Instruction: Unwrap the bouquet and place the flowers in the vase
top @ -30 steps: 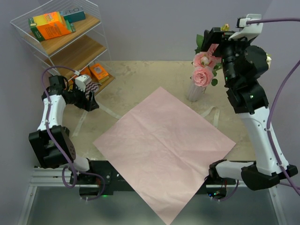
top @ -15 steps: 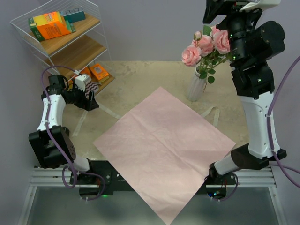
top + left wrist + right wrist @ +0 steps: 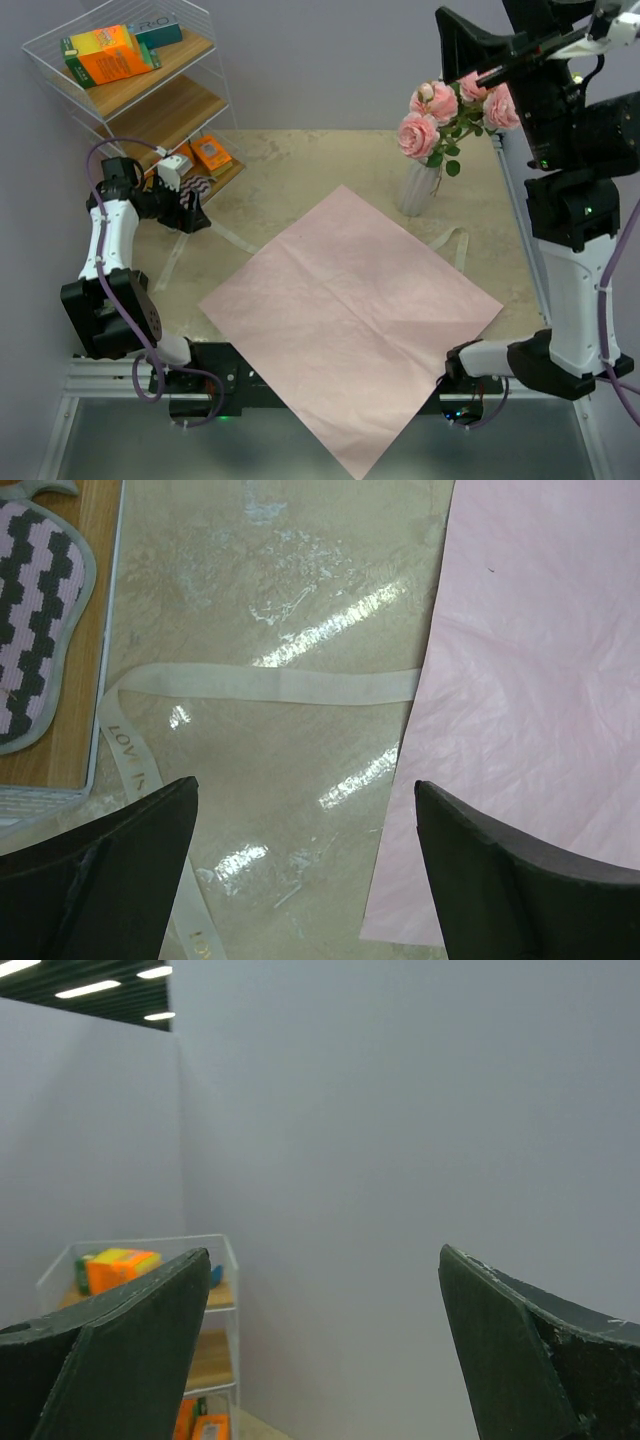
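Several pink flowers, soft layered petals and small green leaves, standing stems-down in the vase: white, ribbed, narrow at the mouth, upright toward the far right of the table. Spread flat in the middle, a large square of thin pink paper, matte and faintly creased, set cornerwise, its near corner hanging past the table's front edge. One flat pale ribbon with printed lettering lying left of the sheet, one end touching the paper's edge. A second strip looped just beside the sheet's right edge, near the vase.

Glossy beige marbled stone underfoot, streaked with light reflections; plain grey-lilac wall behind. At the far left corner, a white wire rack with wooden shelves, an orange box on top, a pink-and-black zigzag pad on the lowest board.

Left gripper low over bare stone between rack and paper, jaws spread wide, nothing between them. Right gripper raised high beside the blooms, facing the wall, likewise gaping and empty. Bare stone along the far edge between rack and vase.
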